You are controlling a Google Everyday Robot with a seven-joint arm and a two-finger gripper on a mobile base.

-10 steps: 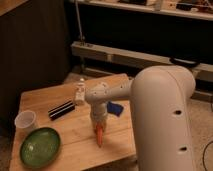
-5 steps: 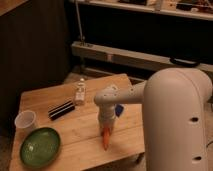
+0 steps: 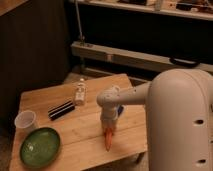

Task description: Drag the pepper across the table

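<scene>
The camera view shows the small slim orange-red tapered pepper [image 3: 108, 139] lying on the small light wooden plank-top table [image 3: 75, 135], near the front edge and toward the front right corner. Compared with a second ago, it is seen to have been shifted along the front part of the top, away from the round green plate [image 3: 39, 147] and nearer the right edge, so the drag is judged to be well under way, with little table left on that side. The gripper [image 3: 108, 125] is held straight down over the pepper's upper end, grasping it. One pepper is counted, one green plate at the front left corner, one white cup [image 3: 25, 121] by the left edge, one black bar-shaped object [image 3: 61, 110] near the middle, one small clear bottle [image 3: 80, 93] toward the back, and one blue item [image 3: 120, 110] partly hidden behind the arm.
</scene>
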